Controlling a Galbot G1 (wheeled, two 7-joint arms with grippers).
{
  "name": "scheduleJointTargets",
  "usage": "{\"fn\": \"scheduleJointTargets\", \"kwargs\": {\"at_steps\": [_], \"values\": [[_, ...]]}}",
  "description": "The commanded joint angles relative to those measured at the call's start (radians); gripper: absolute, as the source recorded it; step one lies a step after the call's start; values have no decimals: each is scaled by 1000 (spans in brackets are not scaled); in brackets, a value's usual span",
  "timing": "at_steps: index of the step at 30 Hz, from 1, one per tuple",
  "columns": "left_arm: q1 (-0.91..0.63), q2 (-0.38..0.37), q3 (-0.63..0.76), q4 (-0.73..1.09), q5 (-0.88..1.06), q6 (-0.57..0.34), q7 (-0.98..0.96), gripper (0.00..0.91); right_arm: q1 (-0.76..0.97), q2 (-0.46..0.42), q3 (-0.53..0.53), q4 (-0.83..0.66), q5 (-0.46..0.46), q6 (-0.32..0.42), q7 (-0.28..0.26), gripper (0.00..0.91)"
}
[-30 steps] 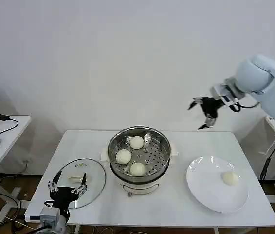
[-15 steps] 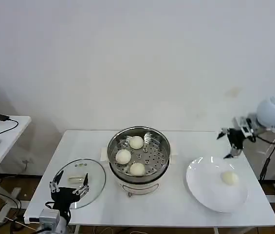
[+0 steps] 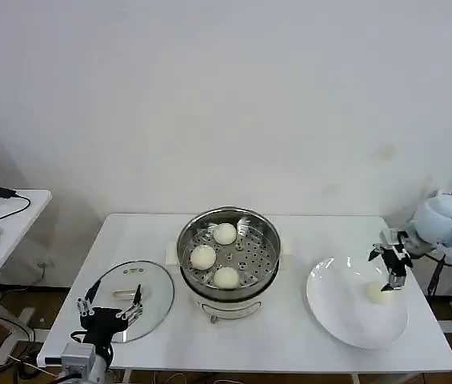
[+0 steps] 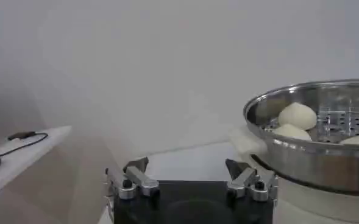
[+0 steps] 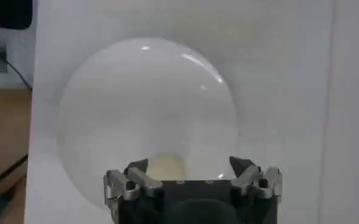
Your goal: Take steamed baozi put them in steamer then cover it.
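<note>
Probably a lab: bare white wall [image 3: 210, 96], cabled side desk [image 3: 2, 228]

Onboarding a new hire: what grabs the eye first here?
The shiny steamer mid-table, uncovered, with three steamed baozi on its perforated tray. Then the right gripper, open, poised just above the last baozi on the white plate. The left gripper waits open over the glass lid.
</note>
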Motion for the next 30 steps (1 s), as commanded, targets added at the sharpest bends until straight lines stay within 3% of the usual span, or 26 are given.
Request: {"fn": "scheduleJointTargets", "kwargs": {"at_steps": [1,10,30], "values": [[1,1,0,1,0,0,0,907,-98,17,45,-35,-92,12,-1,907],[7,-1,-3,9,2,-1,-1,907,-156,66,93,-89,-213,52,19,907],[13,-5,-5,26,7,-5,-5,907,-134,128,77,-161,-249,79,39,907]]}}
